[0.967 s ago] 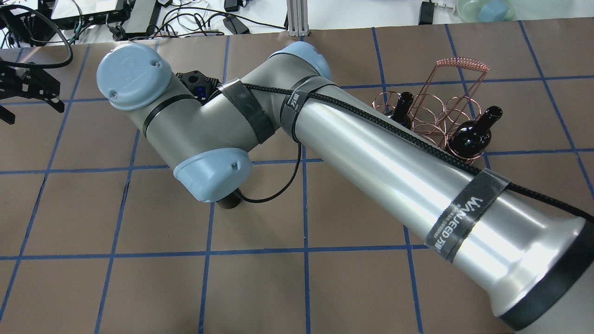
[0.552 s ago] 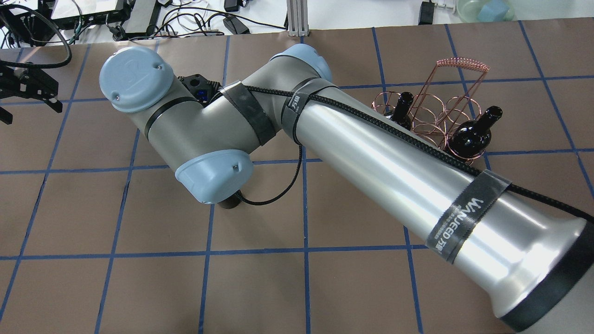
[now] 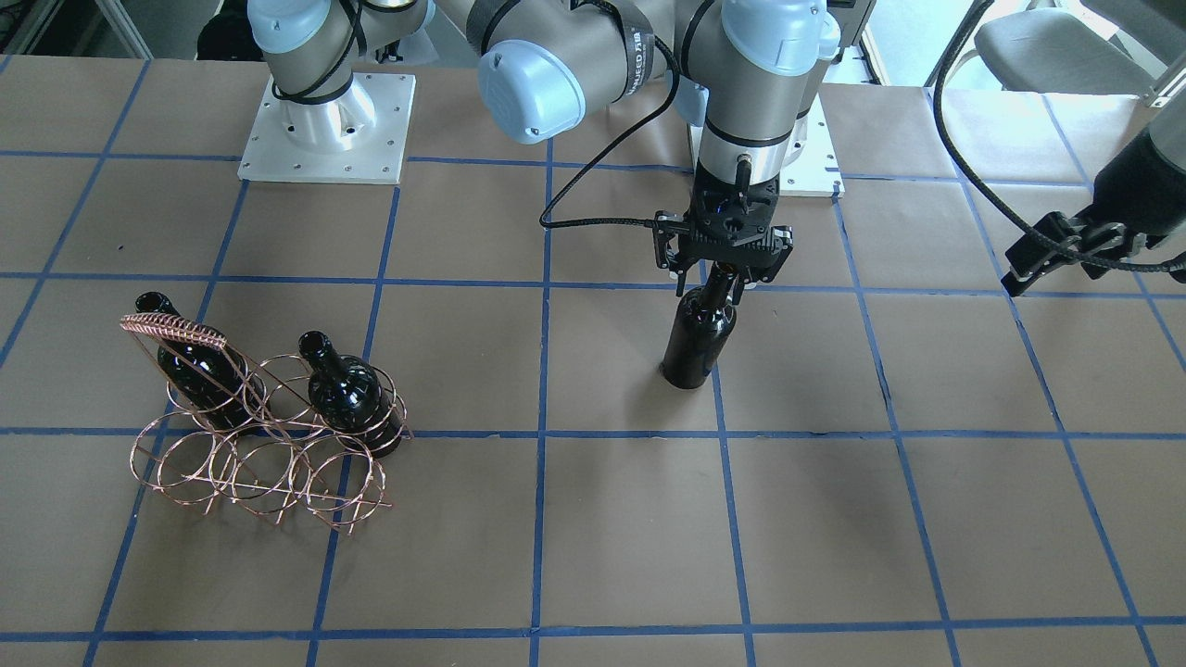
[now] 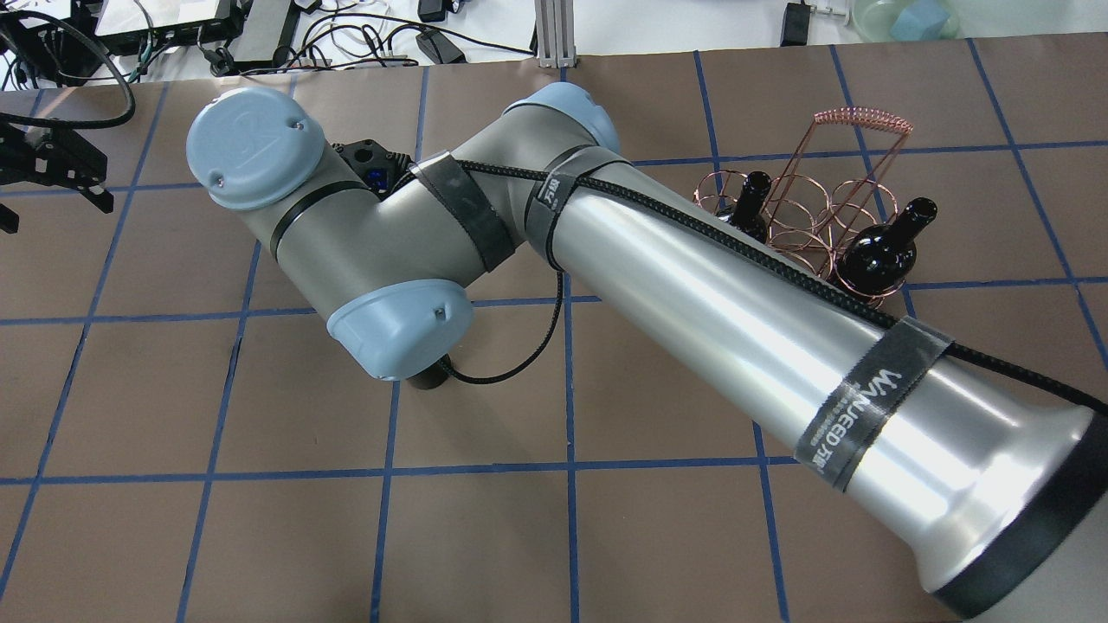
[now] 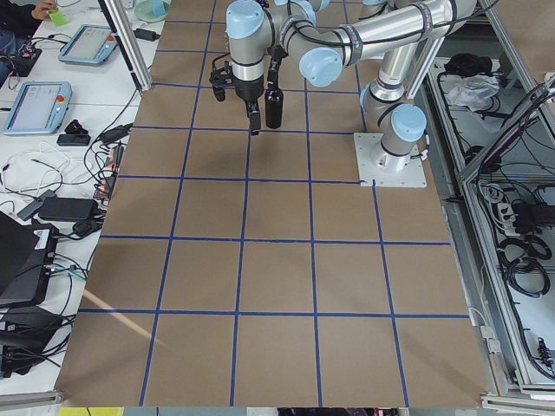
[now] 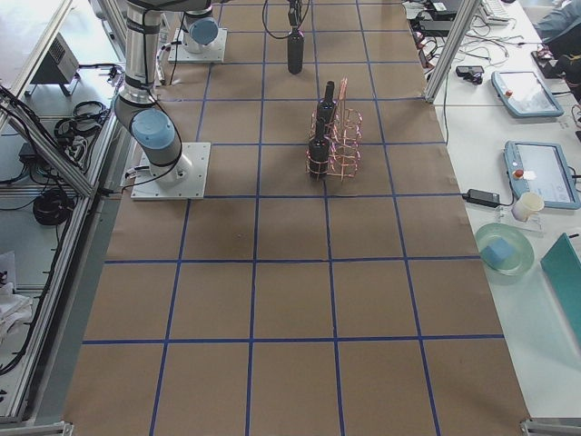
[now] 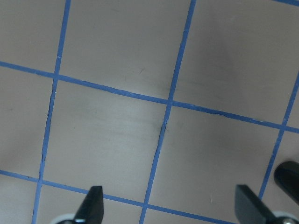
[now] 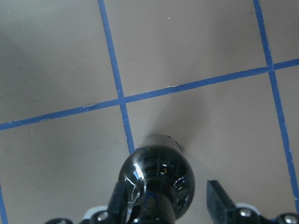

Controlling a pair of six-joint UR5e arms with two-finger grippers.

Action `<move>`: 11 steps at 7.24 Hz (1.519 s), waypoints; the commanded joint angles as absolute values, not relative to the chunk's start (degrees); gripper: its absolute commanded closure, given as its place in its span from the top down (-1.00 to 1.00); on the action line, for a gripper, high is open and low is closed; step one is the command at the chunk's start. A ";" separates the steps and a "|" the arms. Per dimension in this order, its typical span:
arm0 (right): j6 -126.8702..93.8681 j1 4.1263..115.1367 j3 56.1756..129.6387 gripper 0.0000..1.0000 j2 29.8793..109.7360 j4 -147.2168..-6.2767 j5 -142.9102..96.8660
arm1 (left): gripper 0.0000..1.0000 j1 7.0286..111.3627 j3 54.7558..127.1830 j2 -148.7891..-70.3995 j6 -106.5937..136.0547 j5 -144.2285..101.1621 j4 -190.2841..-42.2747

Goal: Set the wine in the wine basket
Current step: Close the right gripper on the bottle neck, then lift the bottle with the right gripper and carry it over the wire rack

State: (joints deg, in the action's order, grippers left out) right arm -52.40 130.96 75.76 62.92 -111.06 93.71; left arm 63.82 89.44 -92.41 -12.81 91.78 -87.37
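The wine, a glossy black bottle (image 3: 695, 345), stands upright on the brown paper near the table's middle. My right gripper (image 3: 721, 281) hangs straight above it, closing, with the slim neck between its fingers. In the right wrist view the bottle (image 8: 156, 175) lies against one finger (image 8: 119, 198), while the other finger (image 8: 218, 198) stands apart. In the overhead view the arm hides all but its base (image 4: 424, 378). The copper wire basket (image 3: 259, 463) stands apart and holds two look-alike bottles (image 3: 190, 361) (image 3: 350, 394). My left gripper (image 4: 54, 215) is open and empty, far off.
The right arm's long forearm (image 4: 736, 329) crosses the table and partly hides the basket (image 4: 853, 160) in the overhead view. The left wrist view shows bare paper with blue tape lines and a dark rounded thing (image 7: 288, 176) at its lower right edge. Cables and devices (image 4: 260, 35) lie beyond the far edge.
The right arm's wrist barely moved over the bottle. The left gripper drifted a little toward the overhead view's left edge. The bottles and basket have not moved.
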 commanded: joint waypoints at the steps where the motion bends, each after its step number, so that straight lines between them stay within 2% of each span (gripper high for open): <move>1: -52.47 130.96 75.76 -0.31 62.75 -111.18 92.12 | 1.00 64.16 89.47 -92.37 -12.66 91.67 -87.45; 4: -52.38 130.96 75.76 -0.42 62.67 -111.09 92.02 | 1.00 64.16 89.30 -92.37 -12.66 92.11 -87.98; 5: -52.30 130.87 75.76 -0.56 63.01 -111.01 92.02 | 1.00 64.42 89.21 -92.11 -12.66 92.11 -88.67; 6: -51.95 129.83 75.41 -0.89 64.50 -110.83 90.54 | 1.00 64.42 88.69 -92.02 -12.57 94.46 -89.73; 7: -44.63 128.16 75.50 -1.00 67.91 -106.57 91.92 | 1.00 64.42 88.68 -92.11 -12.48 96.57 -90.08; 9: -38.34 119.41 75.94 -1.00 78.35 -91.65 92.02 | 1.00 64.95 88.77 -92.37 -11.95 95.72 -91.32; 11: -27.13 109.82 76.29 -1.00 86.89 -77.85 92.72 | 1.00 70.45 88.59 -92.02 -11.87 95.54 -90.97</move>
